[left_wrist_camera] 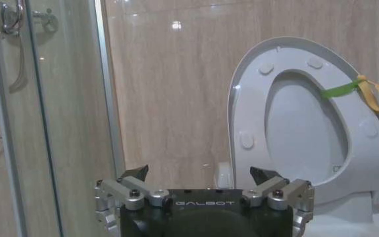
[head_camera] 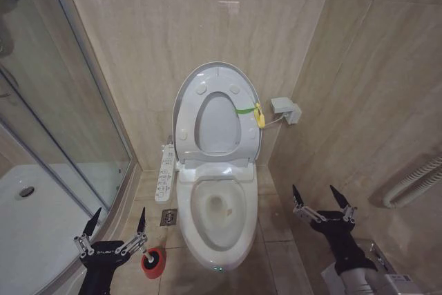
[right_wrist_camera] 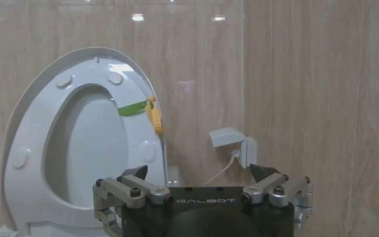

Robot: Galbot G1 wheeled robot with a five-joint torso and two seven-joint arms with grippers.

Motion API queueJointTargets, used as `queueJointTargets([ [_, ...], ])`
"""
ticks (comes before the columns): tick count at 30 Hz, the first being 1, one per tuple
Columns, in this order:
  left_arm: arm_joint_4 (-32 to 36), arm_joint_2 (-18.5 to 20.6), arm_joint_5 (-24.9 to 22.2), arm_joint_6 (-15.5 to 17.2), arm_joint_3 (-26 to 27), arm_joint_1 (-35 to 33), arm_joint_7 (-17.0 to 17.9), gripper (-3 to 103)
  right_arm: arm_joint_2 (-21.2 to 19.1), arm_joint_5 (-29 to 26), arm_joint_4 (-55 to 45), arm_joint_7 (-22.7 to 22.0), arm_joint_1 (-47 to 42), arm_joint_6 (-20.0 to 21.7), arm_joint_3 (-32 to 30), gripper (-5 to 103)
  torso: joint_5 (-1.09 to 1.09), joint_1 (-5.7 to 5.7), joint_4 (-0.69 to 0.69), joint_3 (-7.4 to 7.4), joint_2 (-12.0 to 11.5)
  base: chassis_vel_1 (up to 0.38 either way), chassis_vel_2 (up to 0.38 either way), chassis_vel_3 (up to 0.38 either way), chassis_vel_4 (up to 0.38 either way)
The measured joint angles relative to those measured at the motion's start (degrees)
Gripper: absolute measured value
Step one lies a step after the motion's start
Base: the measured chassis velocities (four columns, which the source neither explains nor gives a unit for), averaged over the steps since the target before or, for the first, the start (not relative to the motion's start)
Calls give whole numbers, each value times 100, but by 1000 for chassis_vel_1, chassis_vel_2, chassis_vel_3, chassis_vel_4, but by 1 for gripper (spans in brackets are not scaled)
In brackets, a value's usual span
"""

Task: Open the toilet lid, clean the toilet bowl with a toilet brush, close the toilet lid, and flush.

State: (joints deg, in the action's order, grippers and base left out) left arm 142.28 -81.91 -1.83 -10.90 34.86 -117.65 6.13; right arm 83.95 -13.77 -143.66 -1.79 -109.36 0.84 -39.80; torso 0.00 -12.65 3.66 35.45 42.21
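"GALBOT"-marked left gripper (head_camera: 116,222) beside toilet brush (head_camera: 152,262).

Head camera looks down from above; both low wrist cameras face the wall, sharing the toilet lid (head_camera: 217,112), seemingly nearer.

Left gripper (head_camera: 116,222) low and to the left of the toilet bowl (head_camera: 218,240), fingers (head_camera: 92,222) spread wide, tips pointing up and forward, holding nothing. Right gripper (head_camera: 319,198) to the right of the bowl, slightly higher, fingers likewise spread and empty. Both wrists level, both arms reaching forward from below.
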Motion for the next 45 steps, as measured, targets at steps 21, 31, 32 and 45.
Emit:
queueJointTargets([
  [21,0,0,0,0,0,0,0,100,-63,-120,30,130,33,-177,72,100,0,0,0,0,0,0,0,0,0],
  [31,0,0,0,0,0,0,0,100,-70,-37,37,184,41,-317,206,100,0,0,0,0,0,0,0,0,0],
  [32,0,0,0,0,0,0,0,100,-62,-35,37,179,42,-311,227,100,0,0,0,0,0,0,0,0,0],
  [45,0,0,0,0,0,0,0,100,-60,-19,42,122,35,-140,253,100,0,0,0,0,0,0,0,0,0],
])
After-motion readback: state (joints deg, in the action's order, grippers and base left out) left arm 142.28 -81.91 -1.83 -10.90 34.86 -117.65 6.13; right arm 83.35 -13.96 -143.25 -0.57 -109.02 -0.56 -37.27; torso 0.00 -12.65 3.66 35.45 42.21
